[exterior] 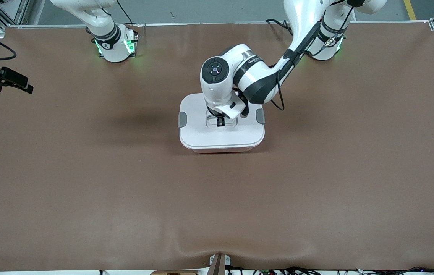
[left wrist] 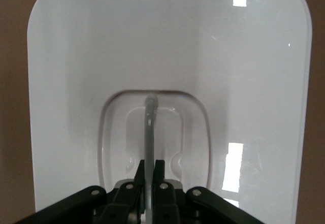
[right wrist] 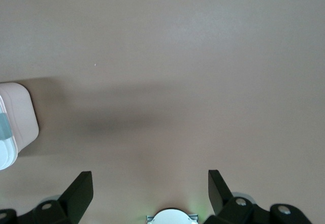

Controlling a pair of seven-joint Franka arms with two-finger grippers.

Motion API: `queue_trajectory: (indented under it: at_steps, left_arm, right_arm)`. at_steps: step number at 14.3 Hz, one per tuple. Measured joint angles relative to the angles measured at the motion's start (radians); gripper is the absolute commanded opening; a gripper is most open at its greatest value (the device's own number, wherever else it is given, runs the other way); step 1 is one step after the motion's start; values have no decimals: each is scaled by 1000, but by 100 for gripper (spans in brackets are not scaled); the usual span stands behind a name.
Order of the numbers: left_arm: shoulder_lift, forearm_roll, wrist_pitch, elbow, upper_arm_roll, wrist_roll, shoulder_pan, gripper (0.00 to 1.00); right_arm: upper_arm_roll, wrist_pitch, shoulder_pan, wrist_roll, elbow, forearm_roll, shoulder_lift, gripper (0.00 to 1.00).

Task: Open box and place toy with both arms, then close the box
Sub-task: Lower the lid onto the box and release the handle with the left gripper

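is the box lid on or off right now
On. The white lid sits flat on the box, grey side clips at its edges; the left gripper is shut on its centre handle.

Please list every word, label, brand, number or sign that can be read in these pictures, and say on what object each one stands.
None can be read.
Left arm: dark lettering on the band near its wrist, too small and blurred to read.
Right arm's base: a dark mark on its band, too small to read.
Box, its lid and handle: no print visible.

lid (left wrist: 244,46) — glossy white plastic | table (exterior: 87,191) — matt brown
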Motion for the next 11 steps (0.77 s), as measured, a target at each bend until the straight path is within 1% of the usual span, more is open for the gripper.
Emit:
queue_trajectory:
  at_steps: [9, 10, 11]
  left_arm:
    - [13, 10, 15, 0, 2, 0, -8, 0]
    - [13, 10, 15, 0, 2, 0, -8, 8]
    - [13, 10, 16, 1, 3, 0, -8, 27]
  right_arm:
    - [1, 8, -2, -6, 4, 0, 7, 100]
    - [2, 7, -2, -6, 4, 0, 7, 100]
    - [4, 6, -2, -6, 2, 0, 7, 100]
